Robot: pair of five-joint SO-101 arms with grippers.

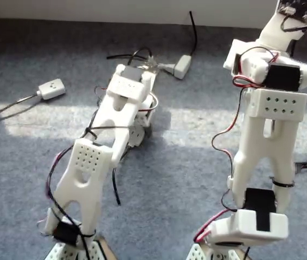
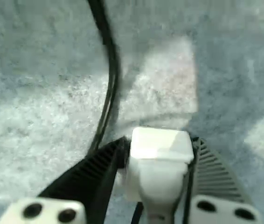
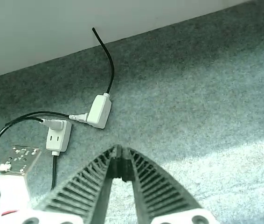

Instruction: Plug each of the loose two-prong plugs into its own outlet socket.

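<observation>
High view, left to right: a loose socket (image 1: 51, 89) lies around 10 o'clock on the carpet (image 1: 197, 179). The left gripper (image 2: 159, 144) is open around a white connector (image 2: 160, 163) near 12. Just right of it, a plug (image 3: 78, 117) sits in a second socket (image 3: 99, 110). The right gripper (image 3: 121, 151) has its fingers pressed together.

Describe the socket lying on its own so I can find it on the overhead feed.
On the grey carpet, look to the outer side of the left arm. The small white socket lies there alone, a thin dark cord trailing off; the other white block sits beyond the arm's tip, by the wall.
</observation>
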